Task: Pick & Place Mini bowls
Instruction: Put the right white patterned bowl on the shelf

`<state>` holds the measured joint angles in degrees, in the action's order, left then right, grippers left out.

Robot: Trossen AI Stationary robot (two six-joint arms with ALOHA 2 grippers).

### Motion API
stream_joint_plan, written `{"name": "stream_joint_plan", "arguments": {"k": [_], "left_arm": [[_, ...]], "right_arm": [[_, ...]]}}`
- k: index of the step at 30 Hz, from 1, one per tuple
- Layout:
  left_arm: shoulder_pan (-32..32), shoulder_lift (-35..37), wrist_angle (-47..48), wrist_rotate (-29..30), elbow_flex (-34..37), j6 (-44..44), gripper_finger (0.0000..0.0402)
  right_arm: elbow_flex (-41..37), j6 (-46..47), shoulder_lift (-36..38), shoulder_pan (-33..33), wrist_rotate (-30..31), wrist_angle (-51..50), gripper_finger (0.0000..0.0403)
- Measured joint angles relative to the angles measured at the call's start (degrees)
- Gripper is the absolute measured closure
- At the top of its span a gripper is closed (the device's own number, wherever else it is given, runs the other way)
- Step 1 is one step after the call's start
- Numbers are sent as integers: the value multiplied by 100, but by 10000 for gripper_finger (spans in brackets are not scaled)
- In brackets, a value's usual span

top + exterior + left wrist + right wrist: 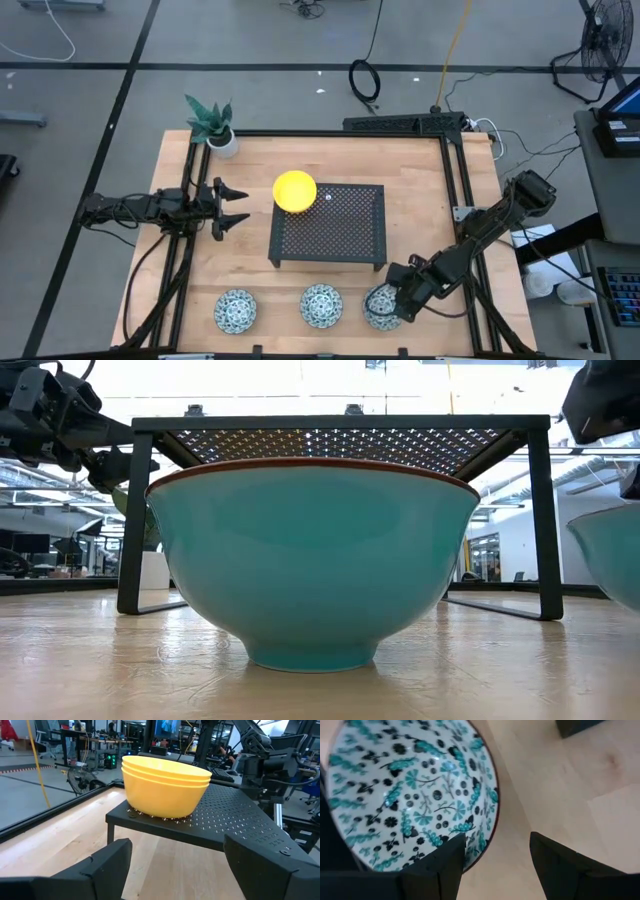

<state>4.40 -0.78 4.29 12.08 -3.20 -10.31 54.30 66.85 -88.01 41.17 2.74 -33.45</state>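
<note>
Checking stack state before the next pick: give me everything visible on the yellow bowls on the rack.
The yellow bowls are nested: the left wrist view shows at least two stacked rims, plain bright yellow, smooth, plastic-looking, upright. The high view shows them as one round disc. They sit on the far left corner of the black perforated rack, slightly overhanging its edge. Nothing else touches them. The left gripper waits open beside the rack, facing the stack, clear of it.

No readable text, label, brand, number or sign anywhere in the four views. Nothing legible on the patterned bowls, the yellow stack, the rack, the arms or the room's distant screens.
</note>
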Motion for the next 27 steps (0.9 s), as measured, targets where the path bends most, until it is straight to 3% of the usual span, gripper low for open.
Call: {"name": "stream_joint_plan", "arguments": {"k": [13,27], "left_arm": [[0,0,0,0,0,0,70],[0,0,4,0,0,0,89]], "right_arm": [[0,249,0,-16,-5,-1278,195],[-2,-142,214,-247,-430,-1113,195]]}}
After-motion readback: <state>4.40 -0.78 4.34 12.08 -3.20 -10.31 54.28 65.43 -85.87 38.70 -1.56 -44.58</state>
